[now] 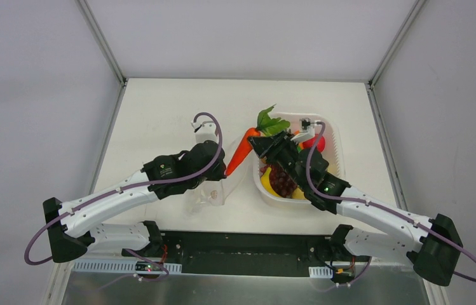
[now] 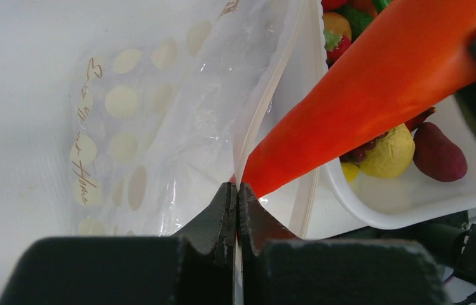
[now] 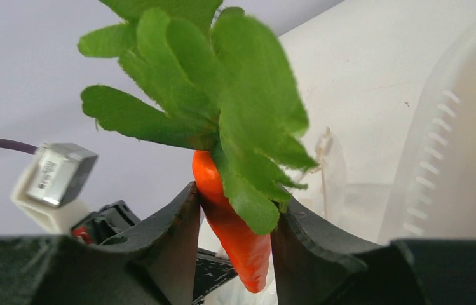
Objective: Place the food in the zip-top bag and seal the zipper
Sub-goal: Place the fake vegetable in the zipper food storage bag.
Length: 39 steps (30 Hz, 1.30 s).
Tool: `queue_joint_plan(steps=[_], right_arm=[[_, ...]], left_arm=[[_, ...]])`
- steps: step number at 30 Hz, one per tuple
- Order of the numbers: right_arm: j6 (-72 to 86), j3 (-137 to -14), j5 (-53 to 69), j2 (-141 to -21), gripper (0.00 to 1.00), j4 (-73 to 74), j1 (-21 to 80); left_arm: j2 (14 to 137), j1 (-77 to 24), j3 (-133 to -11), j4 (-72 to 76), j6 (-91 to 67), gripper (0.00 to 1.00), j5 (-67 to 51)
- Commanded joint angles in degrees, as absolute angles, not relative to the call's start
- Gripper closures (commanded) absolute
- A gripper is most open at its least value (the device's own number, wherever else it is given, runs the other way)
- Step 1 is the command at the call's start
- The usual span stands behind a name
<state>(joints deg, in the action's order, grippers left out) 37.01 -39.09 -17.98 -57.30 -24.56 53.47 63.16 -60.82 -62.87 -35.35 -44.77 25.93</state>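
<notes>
the toy carrot is gripped by the right fingers, tip toward 7 o'clock; the zip-top bag rim is pinched by the left fingers.

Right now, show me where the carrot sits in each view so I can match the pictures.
Top external: carrot at centre, slanting between the zip-top bag and the white basket.
Left wrist: fills the upper right, tip at the bag's mouth.
Right wrist: centre, leaves up, held in the right gripper.
Shared landmark: the basket, toward the right in every view.
</notes>
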Motion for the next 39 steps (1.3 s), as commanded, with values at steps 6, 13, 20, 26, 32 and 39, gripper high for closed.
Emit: queue_joint_plan(steps=[6, 13, 20, 26, 32, 39], right_arm=[[36.0, -42.1, -20.5, -62.1, 0.9, -26.4, 57.8], [33.9, -50.8, -5.4, -67.7, 0.68, -15.6, 59.0], [27.6, -60.6, -3.0, -67.9, 0.32, -0.7, 59.0], [24.9, -61.5, -5.6, -64.7, 0.28, 5.1, 58.9], [23.9, -60.2, -10.4, -64.8, 0.32, 8.3, 58.1], [23.4, -63.4, -3.9, -66.8, 0.36, 9.9, 55.5]], left_arm=[[57.3, -61.0, -62.0, -32.1, -51.5, 1.0, 33.7], [52.9, -59.8, -58.3, -30.0, -53.5, 1.0, 37.8], [52.1, -59.6, -56.8, -29.2, -53.8, 1.0, 37.8], [49.1, -59.6, -55.0, -28.5, -53.2, 1.0, 40.0], [47.4, -59.6, -53.6, -28.4, -52.3, 1.0, 40.2], [45.2, -59.5, -59.7, -33.5, -39.8, 1.0, 41.7]])
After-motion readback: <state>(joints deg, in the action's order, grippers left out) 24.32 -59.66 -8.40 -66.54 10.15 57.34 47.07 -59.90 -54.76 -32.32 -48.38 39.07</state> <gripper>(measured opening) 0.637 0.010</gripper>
